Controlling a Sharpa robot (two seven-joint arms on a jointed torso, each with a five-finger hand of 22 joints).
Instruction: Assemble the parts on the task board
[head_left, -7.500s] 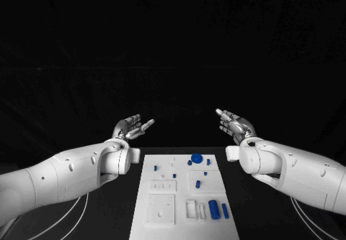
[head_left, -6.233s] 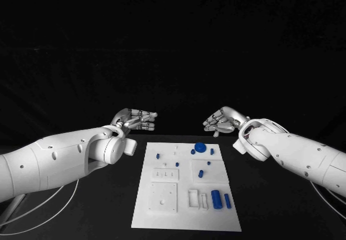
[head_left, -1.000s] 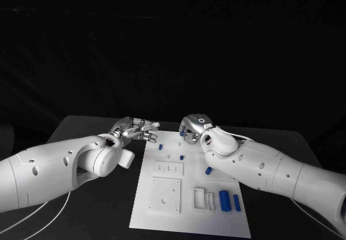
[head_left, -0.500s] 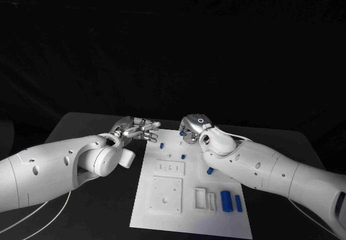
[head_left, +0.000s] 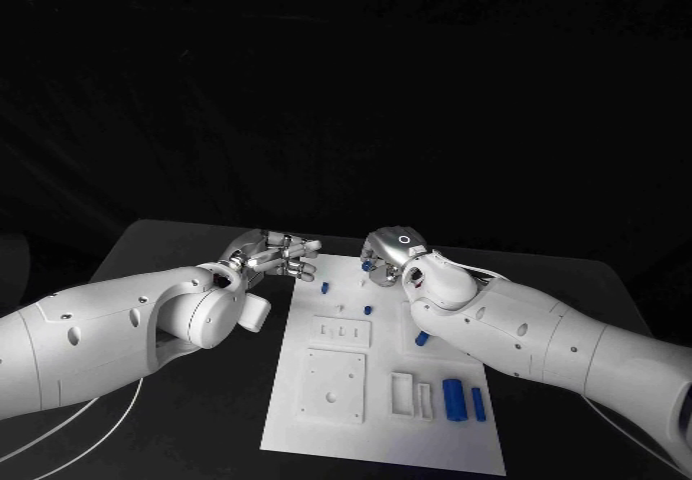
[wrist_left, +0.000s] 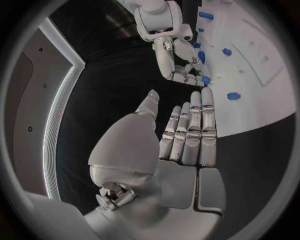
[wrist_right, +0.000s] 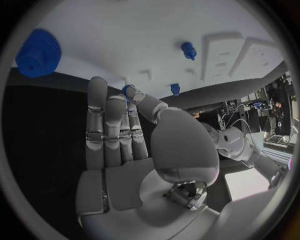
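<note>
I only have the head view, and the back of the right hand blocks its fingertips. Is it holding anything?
Observer: Yes. The right wrist view shows the right hand pinching a small blue part between its thumb and a finger.
Operator: And the left palm?
Observer: In the left wrist view the left hand holds nothing, fingers straight and side by side, thumb apart.
Operator: What lies beyond the right hand?
Observer: A blue gear lies on the task board, apart from the fingertips.
</note>
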